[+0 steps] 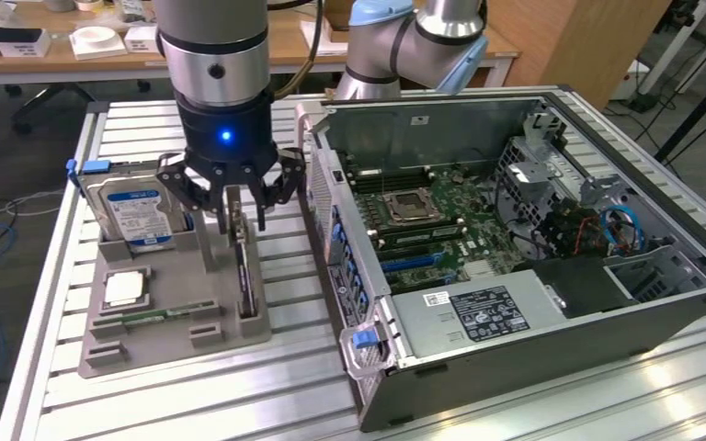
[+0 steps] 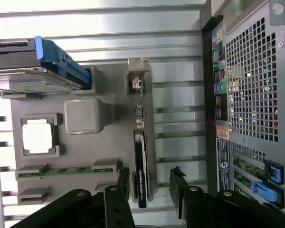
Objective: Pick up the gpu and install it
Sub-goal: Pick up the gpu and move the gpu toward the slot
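Observation:
The gpu (image 1: 245, 271) stands on edge in the slot of the grey holder (image 1: 172, 342) that lies nearest the computer case. In the wrist view the gpu (image 2: 140, 166) is seen edge-on, a thin dark card whose silver bracket (image 2: 137, 76) sits at the end far from my fingers. My gripper (image 1: 240, 209) hangs just above the card's upper edge, pointing straight down. In the wrist view the gripper (image 2: 150, 186) is open, one finger on each side of the card's near end, with a gap on both sides.
On the same holder (image 2: 104, 152) stand a silver hard drive (image 1: 139, 211) in a blue carrier, a square processor (image 1: 126, 289) and a green memory stick (image 1: 163, 315). The open computer case (image 1: 513, 230) lies on the exterior view's right, close beside the holder, motherboard (image 1: 433, 220) exposed.

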